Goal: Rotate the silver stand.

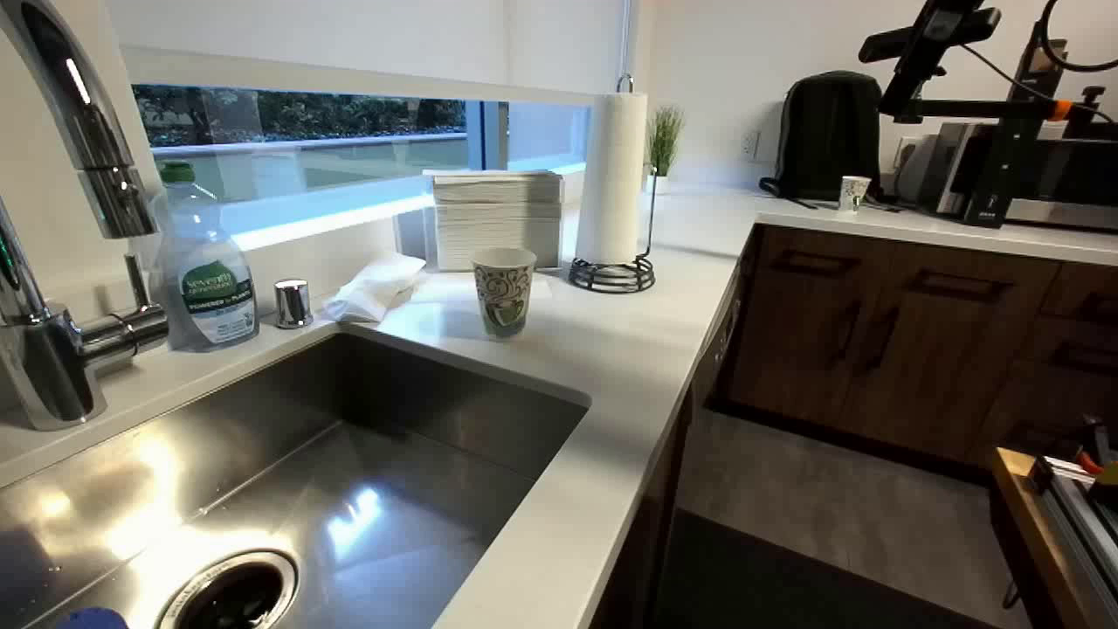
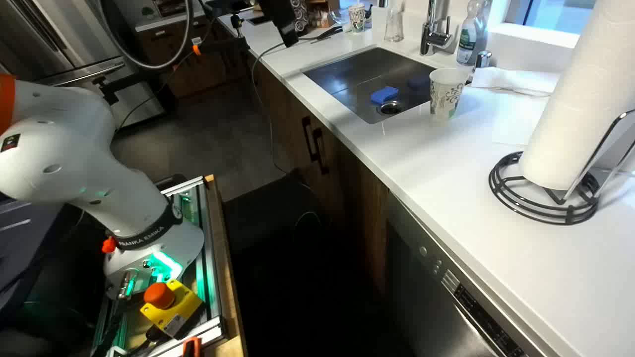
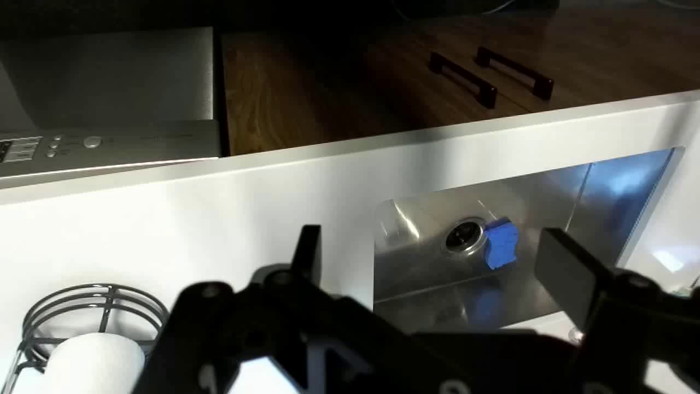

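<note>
1. State of the gripper [image 3: 433, 243]: in the wrist view its two fingers [image 3: 563, 279] are standing wide apart, and the sink [image 3: 547, 202] is showing through the gap.
2. Task item: the stand [image 1: 611, 278] is resting upright on the white counter [image 2: 446, 173] and carrying a paper towel roll [image 1: 617, 175] in both exterior views. Its ringed foot is looking dark.
3. Same stand, wrist view: its rings are appearing at lower left, outside the finger gap, off to one side of the sink.
4. Paper cup [image 1: 504, 297] is standing upright on the counter, between sink and stand; behind it, in an exterior view, a stack of folded towels [image 1: 498, 227] is sitting near the roll.
5. Blue sponge [image 3: 501, 243] is lying in the sink, at the edge of the drain [image 3: 464, 236].
6. Soap bottle [image 1: 210, 271] is standing upright between the faucet [image 1: 52, 367] and a small chrome cylinder [image 1: 293, 303]. Crumpled white paper [image 1: 376, 288] is lying next to the cylinder.
7. Robot arm [image 2: 84, 144] is rising from a wood-edged platform [image 2: 229, 297], apart from the counter. A red button [image 2: 159, 295] on a yellow box [image 2: 179, 310] is sitting beside it.
</note>
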Available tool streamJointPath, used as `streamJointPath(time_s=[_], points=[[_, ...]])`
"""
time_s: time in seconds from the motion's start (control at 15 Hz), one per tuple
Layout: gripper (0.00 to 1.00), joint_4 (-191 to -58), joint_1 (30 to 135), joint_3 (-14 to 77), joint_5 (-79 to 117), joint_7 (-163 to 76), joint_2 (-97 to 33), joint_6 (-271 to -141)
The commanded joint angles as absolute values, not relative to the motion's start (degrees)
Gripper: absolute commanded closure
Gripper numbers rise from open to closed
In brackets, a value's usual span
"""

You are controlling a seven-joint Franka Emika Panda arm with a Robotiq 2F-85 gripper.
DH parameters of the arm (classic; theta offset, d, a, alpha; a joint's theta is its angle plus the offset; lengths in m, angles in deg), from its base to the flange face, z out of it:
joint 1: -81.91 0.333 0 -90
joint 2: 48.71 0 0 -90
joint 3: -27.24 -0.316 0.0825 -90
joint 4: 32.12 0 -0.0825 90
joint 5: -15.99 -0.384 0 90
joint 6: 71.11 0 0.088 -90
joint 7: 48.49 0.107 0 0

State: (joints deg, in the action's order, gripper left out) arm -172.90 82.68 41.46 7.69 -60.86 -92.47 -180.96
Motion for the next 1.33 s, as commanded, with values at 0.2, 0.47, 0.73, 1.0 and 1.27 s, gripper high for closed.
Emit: streamJointPath(time_s=[0.2,0.47,0.73,1.0,1.27], points=[[0.0,-172.76,81.46,40.58,6.9,-61.58,-92.21,-180.74],[0.0,-172.76,81.46,40.59,6.9,-61.58,-92.21,-180.74],[0.0,-169.57,82.75,38.49,6.96,-60.88,-88.83,-182.61],[0.0,-161.17,83.22,34.13,9.82,-60.38,-81.48,-185.85],[0.0,-148.0,81.17,32.23,13.88,-57.83,-70.96,-186.48]])
